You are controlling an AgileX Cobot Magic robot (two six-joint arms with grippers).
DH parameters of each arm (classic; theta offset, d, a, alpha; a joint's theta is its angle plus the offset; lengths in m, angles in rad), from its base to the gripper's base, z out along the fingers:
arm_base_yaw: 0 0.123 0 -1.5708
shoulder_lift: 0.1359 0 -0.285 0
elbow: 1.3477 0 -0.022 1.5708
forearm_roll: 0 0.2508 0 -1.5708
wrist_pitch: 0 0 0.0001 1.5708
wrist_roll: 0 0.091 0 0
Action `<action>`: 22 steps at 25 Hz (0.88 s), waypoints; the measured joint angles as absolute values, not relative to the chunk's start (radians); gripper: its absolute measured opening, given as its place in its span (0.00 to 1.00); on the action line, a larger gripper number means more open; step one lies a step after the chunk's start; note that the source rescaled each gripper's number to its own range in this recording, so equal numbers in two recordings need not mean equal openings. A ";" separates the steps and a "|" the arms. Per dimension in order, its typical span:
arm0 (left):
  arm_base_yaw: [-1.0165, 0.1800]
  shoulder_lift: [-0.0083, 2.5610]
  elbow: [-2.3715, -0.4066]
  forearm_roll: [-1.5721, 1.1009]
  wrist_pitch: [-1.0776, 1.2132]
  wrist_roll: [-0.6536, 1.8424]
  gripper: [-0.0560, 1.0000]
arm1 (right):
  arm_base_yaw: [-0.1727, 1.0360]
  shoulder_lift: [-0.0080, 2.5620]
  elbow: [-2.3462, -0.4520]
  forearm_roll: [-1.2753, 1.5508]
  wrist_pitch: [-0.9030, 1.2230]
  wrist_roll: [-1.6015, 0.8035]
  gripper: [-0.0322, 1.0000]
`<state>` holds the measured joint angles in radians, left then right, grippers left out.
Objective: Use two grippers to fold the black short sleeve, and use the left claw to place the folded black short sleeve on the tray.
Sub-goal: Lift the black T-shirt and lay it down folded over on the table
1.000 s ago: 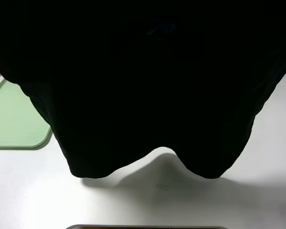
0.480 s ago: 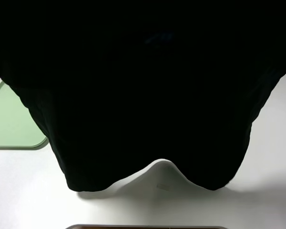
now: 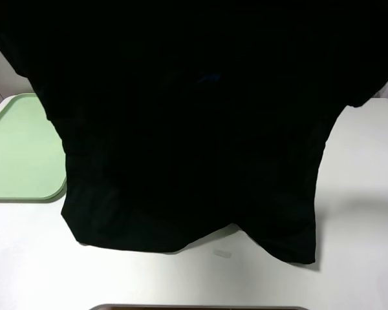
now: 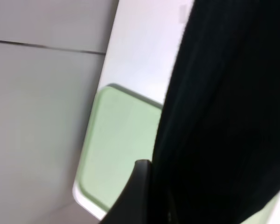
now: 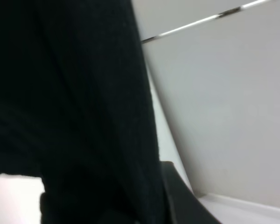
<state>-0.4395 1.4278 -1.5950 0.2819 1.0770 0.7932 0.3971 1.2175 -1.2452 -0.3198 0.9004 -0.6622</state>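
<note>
Black T-shirt (image 3: pixel 194 129) hanging spread above the white bench (image 3: pixel 368 213), lower hem close to the benchtop, left pincer (image 4: pixel 147 186) and right pincer (image 5: pixel 170 191) each clamped on its cloth, mint-green tray (image 3: pixel 16 155) beside the shirt's left edge, empty.

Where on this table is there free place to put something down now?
Bare table lies right of the hanging black shirt, and a strip runs in front of its hem. The green tray on the left looks bare where visible. The middle is crowded: the shirt hides it.
</note>
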 joint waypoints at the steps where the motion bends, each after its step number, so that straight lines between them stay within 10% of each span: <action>1: -0.439 1.451 -1.595 0.289 1.041 0.793 0.05 | 0.367 1.241 -1.245 -0.324 0.852 -0.662 0.03; 22: -0.380 1.842 -1.595 0.361 0.568 0.668 0.05 | 0.190 1.573 -1.238 -0.400 0.416 -0.662 0.03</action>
<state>-0.3804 1.8425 -1.5950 0.3608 0.5677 0.6680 0.1896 1.5731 -1.2379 -0.3996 0.4156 -0.6622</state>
